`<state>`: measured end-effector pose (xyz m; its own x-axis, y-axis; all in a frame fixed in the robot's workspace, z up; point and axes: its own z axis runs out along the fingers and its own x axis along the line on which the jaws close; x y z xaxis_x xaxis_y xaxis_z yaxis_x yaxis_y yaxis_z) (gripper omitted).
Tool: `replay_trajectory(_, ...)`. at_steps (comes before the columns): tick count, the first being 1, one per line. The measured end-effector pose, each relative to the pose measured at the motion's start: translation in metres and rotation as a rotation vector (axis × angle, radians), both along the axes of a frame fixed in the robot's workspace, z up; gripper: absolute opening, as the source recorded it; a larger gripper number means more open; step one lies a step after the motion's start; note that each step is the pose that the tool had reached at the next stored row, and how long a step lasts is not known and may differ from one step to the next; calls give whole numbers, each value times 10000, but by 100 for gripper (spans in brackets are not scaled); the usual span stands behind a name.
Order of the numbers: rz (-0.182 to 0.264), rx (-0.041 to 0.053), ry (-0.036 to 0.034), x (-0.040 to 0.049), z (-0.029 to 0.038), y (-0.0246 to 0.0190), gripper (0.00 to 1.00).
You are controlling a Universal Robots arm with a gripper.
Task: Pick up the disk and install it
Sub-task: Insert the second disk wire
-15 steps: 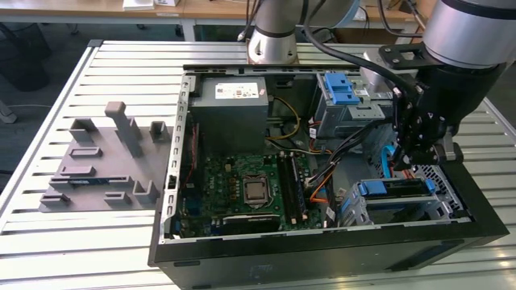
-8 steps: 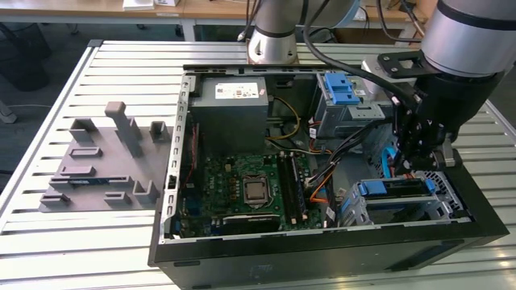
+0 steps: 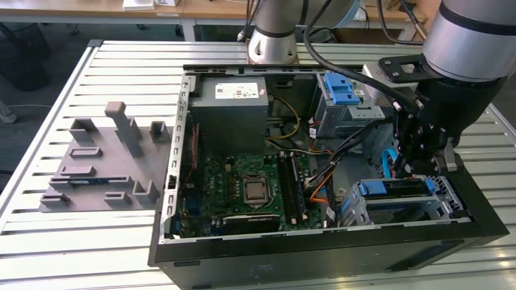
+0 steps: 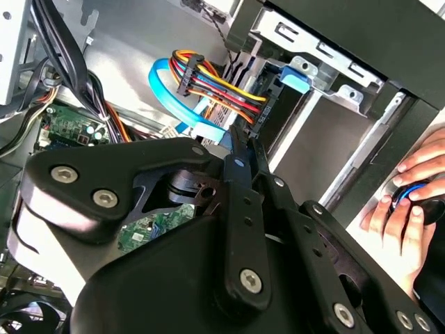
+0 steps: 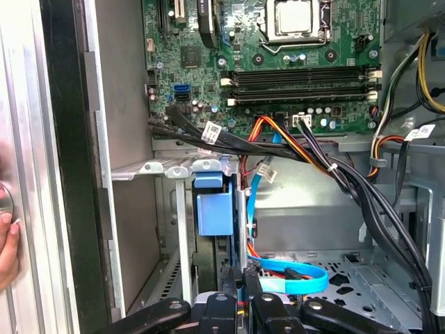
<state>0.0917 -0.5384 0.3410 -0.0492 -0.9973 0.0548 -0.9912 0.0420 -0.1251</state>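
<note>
The disk (image 3: 393, 188) sits in the metal drive cage (image 3: 448, 208) at the corner of the open computer case on the exterior view's right, its blue rail end facing up. In the first wrist view that blue end (image 5: 212, 209) shows inside the cage slot. My gripper (image 3: 419, 162) hangs just above the cage, among the cables. Its black fingers (image 4: 238, 163) hold the black power plug (image 4: 261, 115) between their tips. In the first wrist view the gripper (image 5: 245, 300) stands close in front of the disk's end, apart from it.
A grey power supply box (image 3: 234, 103), the green motherboard (image 3: 241, 187) and a bright blue latch bracket (image 3: 342, 90) fill the case. Blue and coloured cables (image 4: 208, 87) hang near the fingers. A grey fixture (image 3: 105, 163) lies on the table. A person's hand (image 4: 410, 202) rests outside the case.
</note>
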Motion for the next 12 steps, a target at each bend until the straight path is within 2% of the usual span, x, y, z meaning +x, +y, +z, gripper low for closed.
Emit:
replay_trajectory(7,-1,1,-12,-1,-8,-24,16)
replay_trajectory(12,9,1,-53,-5,-22,-34,16)
